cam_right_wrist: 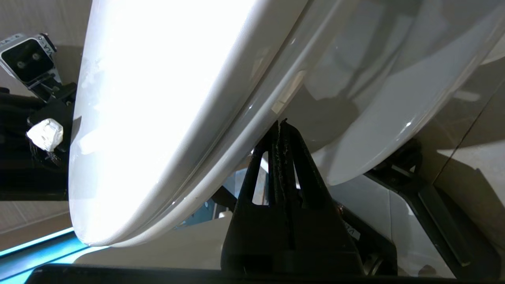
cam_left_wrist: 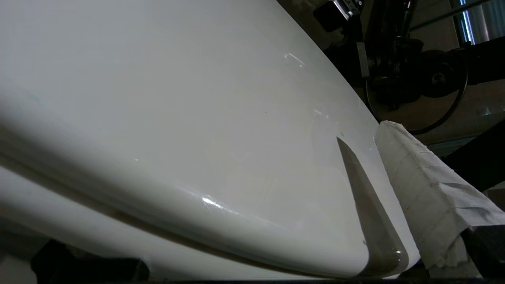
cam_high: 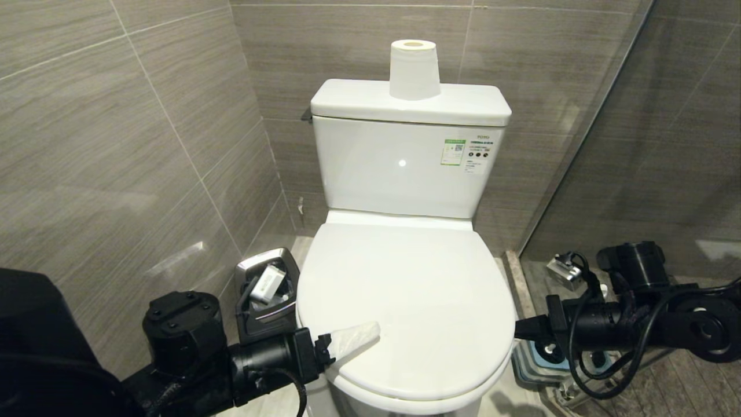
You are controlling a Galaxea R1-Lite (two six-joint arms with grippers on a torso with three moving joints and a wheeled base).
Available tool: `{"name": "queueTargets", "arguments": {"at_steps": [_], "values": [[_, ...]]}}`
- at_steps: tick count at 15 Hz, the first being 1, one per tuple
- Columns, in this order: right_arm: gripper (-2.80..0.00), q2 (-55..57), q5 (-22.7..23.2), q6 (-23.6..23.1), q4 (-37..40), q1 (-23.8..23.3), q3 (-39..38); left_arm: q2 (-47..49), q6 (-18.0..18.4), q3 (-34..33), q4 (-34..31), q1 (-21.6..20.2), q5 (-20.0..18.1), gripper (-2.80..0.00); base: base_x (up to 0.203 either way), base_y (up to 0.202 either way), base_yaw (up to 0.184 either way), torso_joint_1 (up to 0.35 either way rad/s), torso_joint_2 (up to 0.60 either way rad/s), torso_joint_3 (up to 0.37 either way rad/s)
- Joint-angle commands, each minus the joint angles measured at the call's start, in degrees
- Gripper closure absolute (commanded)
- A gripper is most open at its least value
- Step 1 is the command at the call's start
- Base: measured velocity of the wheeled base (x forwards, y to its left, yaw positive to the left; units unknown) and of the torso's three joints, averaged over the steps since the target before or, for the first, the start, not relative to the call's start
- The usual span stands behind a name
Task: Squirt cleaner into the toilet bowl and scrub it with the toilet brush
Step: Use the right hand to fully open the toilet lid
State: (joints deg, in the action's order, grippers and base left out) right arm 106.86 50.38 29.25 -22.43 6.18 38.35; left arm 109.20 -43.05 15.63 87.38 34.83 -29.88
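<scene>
The toilet stands against the far tiled wall with its white lid [cam_high: 405, 301] lowered flat over the seat, so the toilet bowl [cam_right_wrist: 375, 130] shows only from below, as the glossy white underside seen in the right wrist view. A roll of toilet paper [cam_high: 413, 69] stands upright on the tank cover [cam_high: 463, 104]; the tank front carries a green sticker [cam_high: 453, 152].

The left pincer [cam_high: 347, 341] sits at the near-left edge of the lid. One finger [cam_left_wrist: 426, 189], wrapped in white cloth, lies across the lid surface; the other finger is not visible, and the jaws stand fully apart with nothing held.

The right pincer [cam_right_wrist: 282, 130] is at the near-right edge of the toilet. Its black fingers are pressed together, empty, with the tips up against the gap under the seat rim.

A small steel bin [cam_high: 267, 289] stands on the floor just left of the toilet, its flap tilted. A blue-grey holder [cam_high: 535, 362] sits on the floor just right of the toilet, partly behind the right arm. The toilet brush and the cleaner cannot be made out.
</scene>
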Motion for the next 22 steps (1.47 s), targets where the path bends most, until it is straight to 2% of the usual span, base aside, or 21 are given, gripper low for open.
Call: {"name": "queueTargets", "arguments": {"at_steps": [1,3,5,7,12,20,22], "values": [[0.00,-0.2,0.4,0.7,-0.4,0.7,0.7,0.1,-0.3,0.0,0.3,0.0,-0.2,-2.80,0.000,0.000,0.000,0.003,-0.04,0.002],[0.00,-0.3,0.4,0.7,-0.4,0.7,1.2,0.5,-0.5,-0.1,0.3,-0.2,-0.2,-2.80,0.000,0.000,0.000,0.000,0.00,0.000],[0.00,-0.5,0.4,0.7,-0.4,0.7,1.2,0.5,-2.6,0.0,0.3,-0.4,0.1,-2.80,0.000,0.000,0.000,0.000,0.00,0.000],[0.00,-0.8,0.4,0.7,-0.4,0.7,1.0,1.0,-4.2,0.1,0.3,-0.7,2.5,-2.80,0.000,0.000,0.000,0.000,0.00,0.000],[0.00,-1.1,0.4,0.7,-0.4,0.7,1.0,1.0,-4.4,-0.2,0.3,-4.2,4.7,-2.80,0.000,0.000,0.000,0.000,0.00,0.000],[0.00,-1.2,0.4,0.6,-0.4,0.6,1.4,-0.7,-4.7,-4.5,0.3,-6.9,4.7,-2.80,0.000,0.000,0.000,0.000,0.00,0.000],[0.00,-1.1,0.3,0.6,-0.4,0.6,1.5,-2.6,-6.4,-4.5,0.3,-7.1,4.7,-2.80,0.000,0.000,0.000,0.000,0.00,0.000]]}}
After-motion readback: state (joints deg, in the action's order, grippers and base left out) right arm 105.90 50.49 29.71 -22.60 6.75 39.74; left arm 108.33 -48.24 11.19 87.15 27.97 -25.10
